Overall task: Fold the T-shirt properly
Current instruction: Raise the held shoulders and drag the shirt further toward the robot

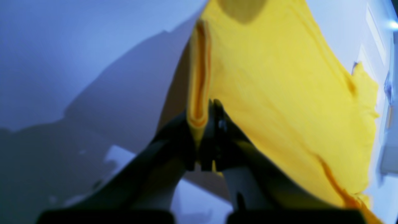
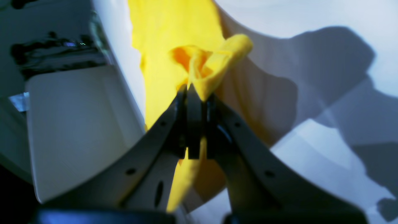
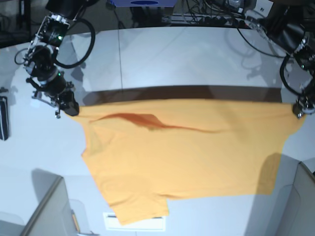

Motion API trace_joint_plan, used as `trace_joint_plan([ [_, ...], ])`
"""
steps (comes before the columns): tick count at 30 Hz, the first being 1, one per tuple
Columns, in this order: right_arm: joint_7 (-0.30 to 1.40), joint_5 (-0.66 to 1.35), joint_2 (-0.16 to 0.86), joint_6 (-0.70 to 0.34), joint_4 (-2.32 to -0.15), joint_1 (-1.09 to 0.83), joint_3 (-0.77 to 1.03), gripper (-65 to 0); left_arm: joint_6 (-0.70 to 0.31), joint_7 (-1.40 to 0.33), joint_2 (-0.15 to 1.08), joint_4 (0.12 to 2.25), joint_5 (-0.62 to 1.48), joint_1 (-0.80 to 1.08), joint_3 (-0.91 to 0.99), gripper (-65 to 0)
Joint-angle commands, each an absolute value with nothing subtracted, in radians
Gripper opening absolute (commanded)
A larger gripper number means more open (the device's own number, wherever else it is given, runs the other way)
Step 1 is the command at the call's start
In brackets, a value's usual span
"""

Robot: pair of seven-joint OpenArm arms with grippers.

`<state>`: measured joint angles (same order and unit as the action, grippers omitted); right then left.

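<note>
My left gripper point(image 1: 205, 124) was clamped tight on a rolled yellow edge of the T-shirt point(image 3: 187, 157), jaws pressed together with cloth bunched between them. My right gripper point(image 2: 194, 102) was pinched shut on another corner, a fold of fabric puffing out above the fingertips. From the base view the shirt hung stretched in the air between my two arms, its top edge taut and level, the lower part draping down toward the white table point(image 3: 197, 54), a sleeve dangling low.
</note>
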<state>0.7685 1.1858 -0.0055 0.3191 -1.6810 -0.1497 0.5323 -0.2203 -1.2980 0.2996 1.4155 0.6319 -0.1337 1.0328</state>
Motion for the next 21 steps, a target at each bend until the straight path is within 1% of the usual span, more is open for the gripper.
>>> trace_joint_plan([
  [1,0.750,1.198,0.004,0.309,-1.701,-0.148,0.538,-65.0,-0.222,-1.276,0.323,1.429,0.619,-0.111,1.038,-65.0],
  [4,0.751,1.198,0.036,0.308,-1.664,-0.205,0.526,-65.0,-0.223,-1.274,0.306,1.429,0.619,-0.024,1.040,-65.0],
  [7,0.750,1.198,0.044,0.298,-1.656,-0.269,0.527,-65.0,-0.271,-1.274,0.289,1.429,0.619,0.041,1.044,-65.0],
  [11,0.750,1.198,0.045,0.194,-1.649,-0.340,0.535,-65.0,-0.320,-1.274,0.286,1.429,0.619,0.107,1.044,-65.0],
  [16,0.750,1.198,0.045,0.185,-1.652,-0.410,0.535,-65.0,-0.343,-1.274,0.291,1.437,0.619,0.156,1.046,-65.0],
  [21,0.750,1.198,0.045,0.183,-1.669,-0.464,0.536,-65.0,-0.343,-1.274,0.280,1.593,0.619,0.234,1.046,-65.0],
])
